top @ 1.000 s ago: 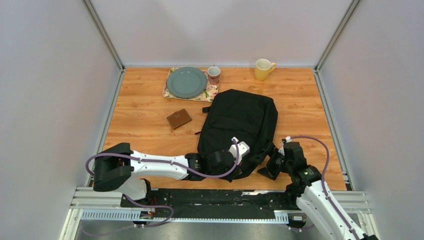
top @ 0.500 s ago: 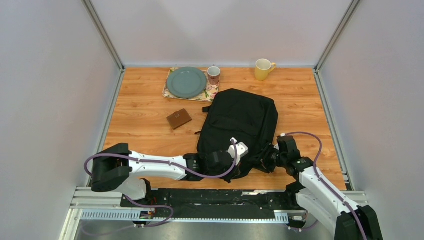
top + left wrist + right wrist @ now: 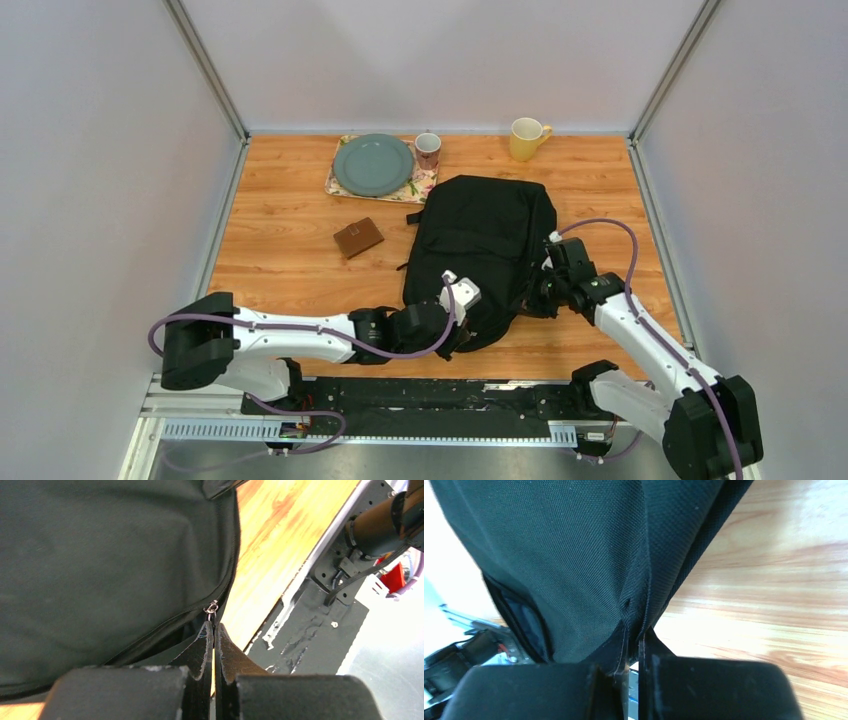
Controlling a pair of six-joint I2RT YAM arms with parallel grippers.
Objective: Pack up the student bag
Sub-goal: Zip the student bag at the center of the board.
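The student bag (image 3: pixel 482 232) is a big black backpack lying flat in the middle of the wooden table. My left gripper (image 3: pixel 476 322) is at the bag's near edge. In the left wrist view, this gripper (image 3: pixel 213 626) is shut on the small metal zipper pull (image 3: pixel 212 609), and the zipper behind it gapes a little. At the bag's right edge my right gripper (image 3: pixel 530 296) is shut on a fold of the bag (image 3: pixel 574 555), seen in the right wrist view with the fabric pinched between its fingertips (image 3: pixel 634 632).
A brown wallet (image 3: pixel 358 237) lies left of the bag. At the back are a green plate (image 3: pixel 373 164) on a floral mat (image 3: pixel 422 187), a patterned mug (image 3: pixel 428 150) and a yellow mug (image 3: pixel 527 138). The metal rail (image 3: pixel 320 605) runs along the table's near edge.
My right gripper has moved a little along the bag's right side and shut on its fabric. The left gripper drew slightly left, still shut. The bag shifted a little.
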